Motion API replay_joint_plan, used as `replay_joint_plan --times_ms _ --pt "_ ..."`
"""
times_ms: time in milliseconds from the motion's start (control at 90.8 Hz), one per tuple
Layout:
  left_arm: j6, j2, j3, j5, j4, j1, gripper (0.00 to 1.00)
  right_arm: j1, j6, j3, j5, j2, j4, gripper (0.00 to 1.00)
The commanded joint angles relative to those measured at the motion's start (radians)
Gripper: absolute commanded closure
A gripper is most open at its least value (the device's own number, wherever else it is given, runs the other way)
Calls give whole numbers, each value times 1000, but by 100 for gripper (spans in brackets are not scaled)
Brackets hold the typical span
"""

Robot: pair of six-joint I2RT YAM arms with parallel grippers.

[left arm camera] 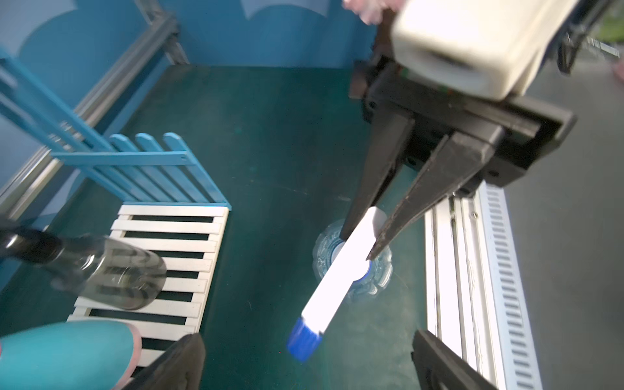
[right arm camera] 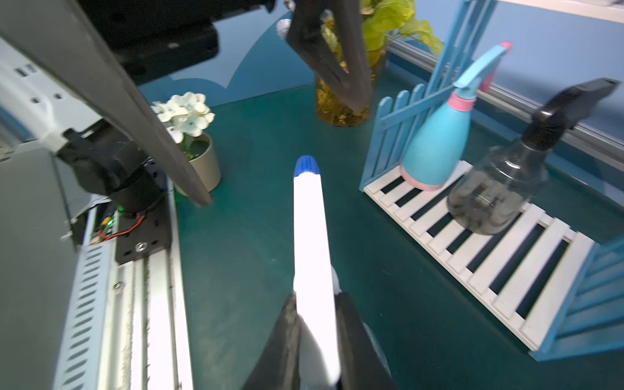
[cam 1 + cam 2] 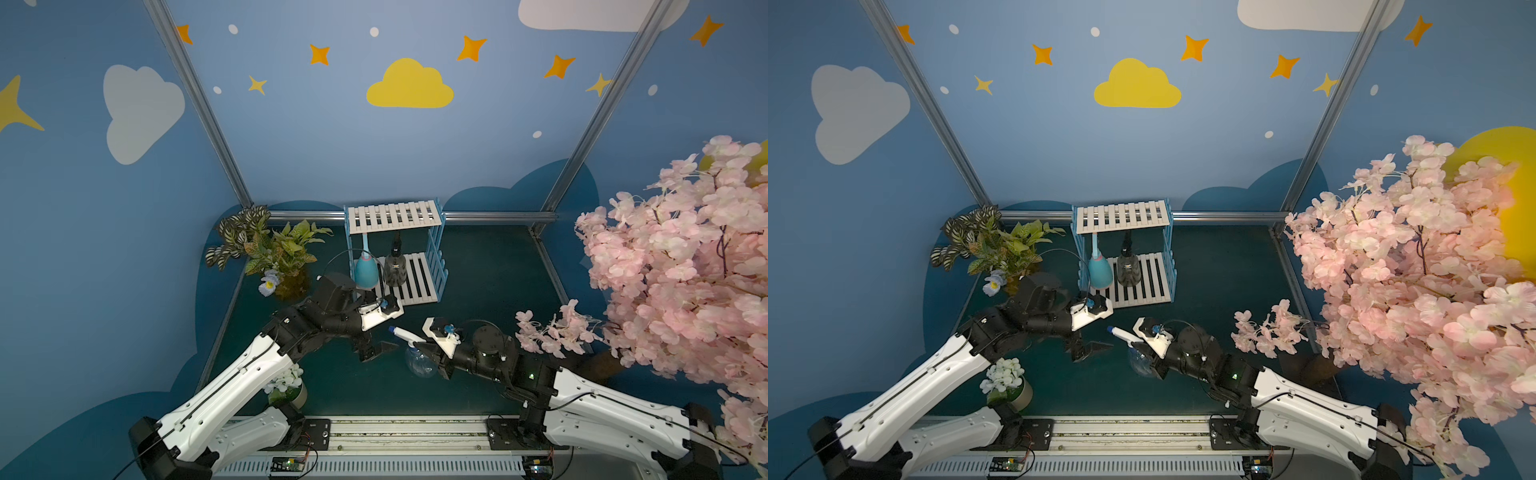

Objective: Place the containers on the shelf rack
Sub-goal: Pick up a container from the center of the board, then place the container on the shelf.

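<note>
The shelf rack [image 3: 415, 286] stands at the back of the green mat. On its lower shelf [image 2: 472, 256] stand the light blue bottle [image 3: 366, 272] and the smoky black bottle [image 3: 395, 270], side by side at the left end. In front of the rack the clear bottle [image 3: 419, 361] is upright. My right gripper [image 2: 317, 297] is shut on its white spray head [image 2: 309, 236]. My left gripper [image 3: 376, 351] hangs open just left of the blue nozzle tip [image 1: 304, 341], holding nothing.
Leafy potted plants [image 3: 270, 249] stand left of the rack. A small pot of white flowers [image 3: 286, 386] sits by the left arm's base. A pink blossom tree [image 3: 685, 257] crowds the right side. A metal rail [image 3: 407, 432] runs along the front edge.
</note>
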Motion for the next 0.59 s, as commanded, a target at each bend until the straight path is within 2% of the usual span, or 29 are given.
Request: replay_joint_plan --times_ms 0,110,209,330,584 --pt "-216 -66 -51 34 145 93 0 -24 50 -38 183 -9 155 100" --pt "-352 -137 -137 23 242 199 0 -53 39 -62 318 42 338 100" --pt "-433 -184 -214 -30 324 273 0 -89 12 -43 373 119 488 100" --pt "-447 -215 -265 -73 362 309 0 -146 14 25 385 233 600 100" --pt "-411 -254 -328 -122 387 312 0 -219 29 179 443 494 762 100"
